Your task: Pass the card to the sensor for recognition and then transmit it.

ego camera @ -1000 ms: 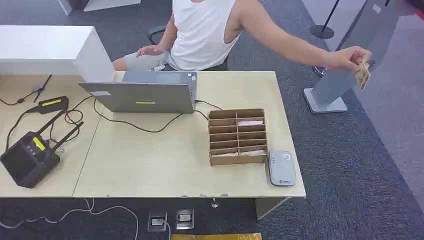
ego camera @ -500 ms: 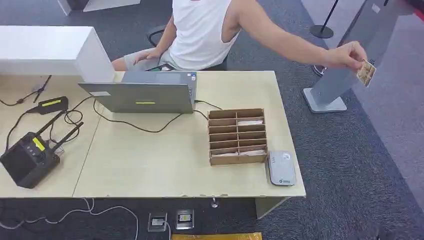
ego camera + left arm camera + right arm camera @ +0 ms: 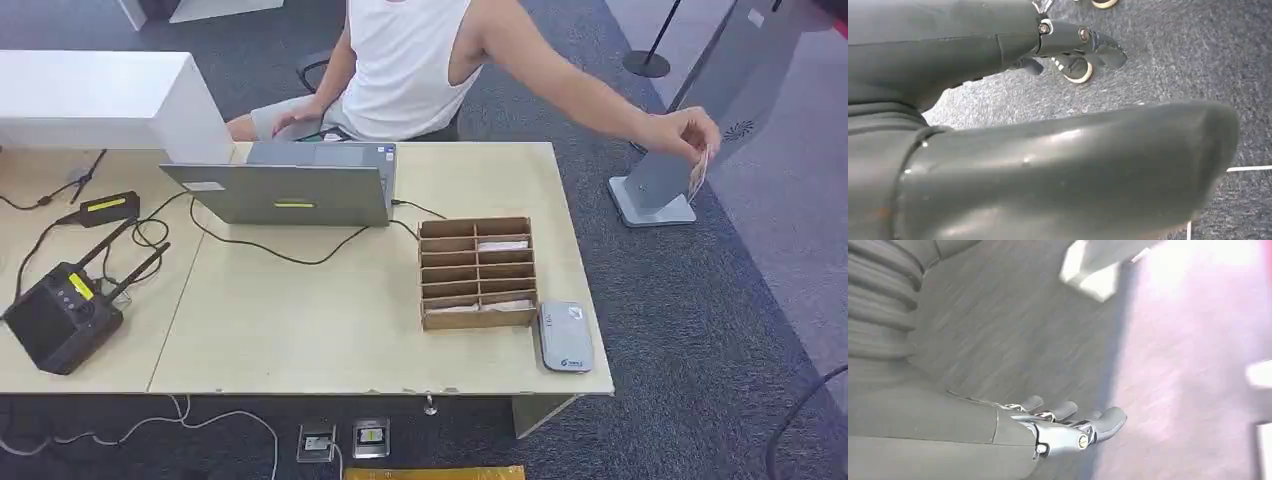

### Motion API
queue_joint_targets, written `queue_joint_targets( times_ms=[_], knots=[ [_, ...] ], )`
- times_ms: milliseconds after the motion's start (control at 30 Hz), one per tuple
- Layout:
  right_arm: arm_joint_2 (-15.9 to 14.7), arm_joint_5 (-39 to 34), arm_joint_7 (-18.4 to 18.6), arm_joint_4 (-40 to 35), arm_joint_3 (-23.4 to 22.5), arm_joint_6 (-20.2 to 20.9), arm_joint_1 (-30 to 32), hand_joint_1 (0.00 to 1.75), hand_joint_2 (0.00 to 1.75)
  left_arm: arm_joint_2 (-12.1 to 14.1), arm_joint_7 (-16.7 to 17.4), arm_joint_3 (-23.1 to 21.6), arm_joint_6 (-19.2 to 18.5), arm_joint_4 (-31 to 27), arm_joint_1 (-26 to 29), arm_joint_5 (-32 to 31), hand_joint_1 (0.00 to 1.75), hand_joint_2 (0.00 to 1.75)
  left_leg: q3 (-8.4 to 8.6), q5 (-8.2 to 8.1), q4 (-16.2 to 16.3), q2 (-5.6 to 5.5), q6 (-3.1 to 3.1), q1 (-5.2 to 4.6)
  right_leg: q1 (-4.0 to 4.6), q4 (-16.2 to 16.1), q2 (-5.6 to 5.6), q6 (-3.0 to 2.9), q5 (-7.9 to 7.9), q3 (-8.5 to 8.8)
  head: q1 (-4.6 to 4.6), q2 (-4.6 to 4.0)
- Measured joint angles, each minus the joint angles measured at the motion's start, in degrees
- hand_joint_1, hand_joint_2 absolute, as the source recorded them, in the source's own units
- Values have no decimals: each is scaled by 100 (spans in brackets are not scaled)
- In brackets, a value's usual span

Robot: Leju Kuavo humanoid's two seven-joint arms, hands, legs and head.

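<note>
A person's hand point(image 3: 678, 133) holds the small tan card point(image 3: 697, 172) off the desk's far right corner — well from the grey sensor pad point(image 3: 565, 337). Both robot hands — left hand point(image 3: 1068, 42), right hand point(image 3: 1068, 427) — empty, fingers loosely extended.

The bare stretch of table point(image 3: 330, 330) in front of you lies between the black box with antennas point(image 3: 60, 318) on your left and the cardboard organizer point(image 3: 476, 272) on your right. The sensor point(image 3: 565, 338) sits just beside the organizer, near the table's right front corner. The laptop point(image 3: 290, 190) and its cable point(image 3: 270, 250) bound the far side. Beyond the right edge, a person's arm point(image 3: 580, 90) stretches over the carpet toward the grey stand point(image 3: 690, 120).
</note>
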Motion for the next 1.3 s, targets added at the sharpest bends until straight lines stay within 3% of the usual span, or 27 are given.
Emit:
queue_joint_targets(
  times_ms=[167, 300, 367, 533, 600, 700, 833, 967, 1300],
  knots=[
    [-122, -1358, 2, -744, 1746, -125, -388, 0, 175, -33, 63, 44, 4, 4, 7, -7, 0, 0, -14, 2, 0, -20, 3, 0, 1, 1, -17, -1, -1, -5, 0, 0],
    [-129, -1536, 48, -1407, 3184, -149, -415, 0, 175, -33, 79, 44, 20, 7, 4, -28, 0, 0, -14, 2, -1, -19, 3, 1, 2, 3, -15, -1, -1, -7, -2, 0],
    [-98, -1342, 145, -1753, 3880, -124, -428, 0, 175, -31, 79, 46, 28, 7, 2, -28, 0, 0, -14, 3, -1, -19, 2, 1, 3, 4, -15, -1, -1, -6, 0, 0],
    [29, 339, 540, -2735, 5685, 57, -313, 0, 175, -2, 79, 46, -15, 7, -40, -107, 0, 0, -12, 14, -1, -21, -7, 13, 13, 5, -17, -1, -1, -5, -2, 0],
    [118, 942, 650, -3115, 6170, 149, -131, 0, 175, 11, 79, 46, -35, 7, -91, -133, 0, 0, -16, 20, -1, -45, -4, 19, 19, 4, -38, -1, -1, -2, 4, 0],
    [204, 1599, 671, -3495, 6653, 337, 43, 0, 175, 33, 85, 46, -74, 7, -107, -168, 0, 0, -28, 23, 0, -59, -4, 18, 18, 4, -56, -2, -1, -12, 2, 0],
    [300, 2081, 735, -3602, 6856, 481, 113, 0, 175, 48, 107, 46, -103, 7, -108, -201, 0, 0, -53, 24, -2, -74, -4, 20, 20, 4, -76, -2, -1, -15, 0, 0],
    [643, 3350, 956, -4424, 7842, 879, 622, 0, 175, 122, 155, 46, -133, 7, -192, -328, 0, 0, -16, 10, 0, -6, -24, 31, 30, 4, 3, -8, 2, -21, 9, 0],
    [874, 3577, 1087, -4876, 7986, 1041, 897, 0, 175, 140, 162, 41, -206, 11, -188, -396, 0, 0, -24, 19, -1, -35, -25, 33, 32, 5, -26, -12, 0, -17, 13, 0]
  ],
)
